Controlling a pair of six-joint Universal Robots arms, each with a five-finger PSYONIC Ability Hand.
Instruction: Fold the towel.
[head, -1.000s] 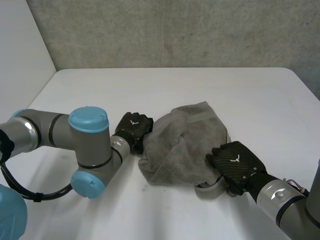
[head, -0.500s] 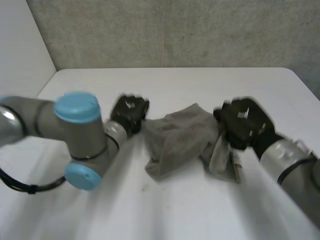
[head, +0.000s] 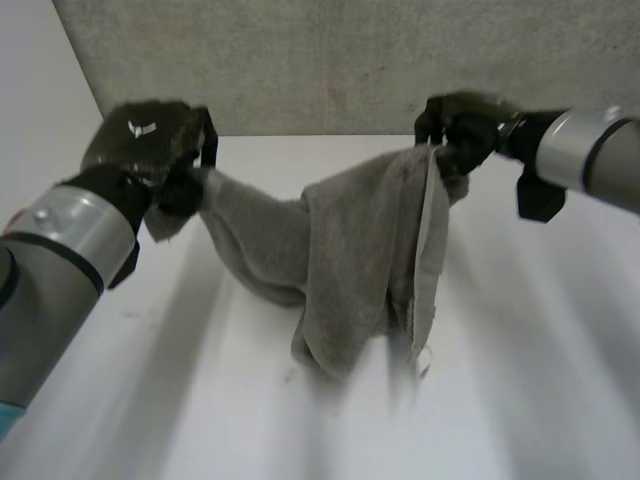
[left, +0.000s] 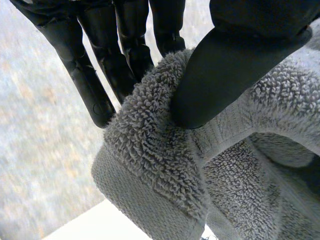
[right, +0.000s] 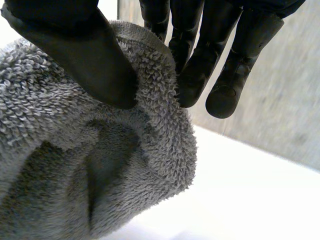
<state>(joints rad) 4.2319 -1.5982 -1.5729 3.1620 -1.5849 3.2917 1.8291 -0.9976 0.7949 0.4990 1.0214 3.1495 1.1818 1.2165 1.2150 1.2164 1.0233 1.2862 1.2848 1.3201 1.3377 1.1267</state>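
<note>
- Step in hand, as I read it: getting the towel (head: 340, 250) stretched out in the air so it can go down flat and be folded.
- The left robot hand (head: 145, 150) is pinching the towel's left end by its hem, with the thumb (left: 230, 70) pressing the pile against the fingers (left: 92, 70).
- The right robot hand (head: 465, 125) has the right end the same way, thumb (right: 75, 50) on the terry and fingers (right: 192, 65) behind it.
- To do it well, I'd spread the two hands further apart, evenly, until the sag between them goes.
- Both pinches look like they're on small bits of cloth close to the edge, so a jerk could pull one loose.
- Then I'd lower it gently so it lands spread on the tabletop (head: 520, 350) and not in a heap.
- The towel itself is grey terry with a thick loopy pile and a flat woven hem band.
- It hangs between the hands over the tabletop, dipping on the left and bunched into a long drooping fold right of middle.
- Can't tell if the lowest bit touches the tabletop or hangs just above it.
</note>
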